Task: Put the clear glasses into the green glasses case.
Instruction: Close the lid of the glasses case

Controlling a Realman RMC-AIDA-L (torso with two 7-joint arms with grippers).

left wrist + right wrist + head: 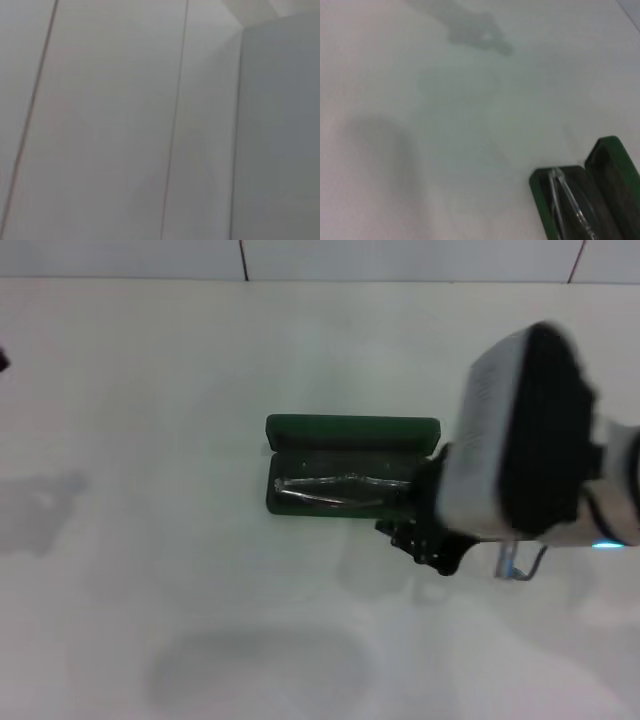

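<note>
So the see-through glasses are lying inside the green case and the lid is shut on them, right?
Not quite. The clear, colourless plastic glasses do lie inside the dark green rectangular case, but its lid is open, standing up behind the tray. The head view shows this, and the right wrist view shows it too. The right gripper is at the case's end.

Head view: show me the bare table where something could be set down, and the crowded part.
Bare table lies left of the open green glasses case, in front of it, and behind it up to the wall. The crowded part is the case's right end, where the right claw hangs; the clear glasses lie inside the case. The left claw is out of view.
</note>
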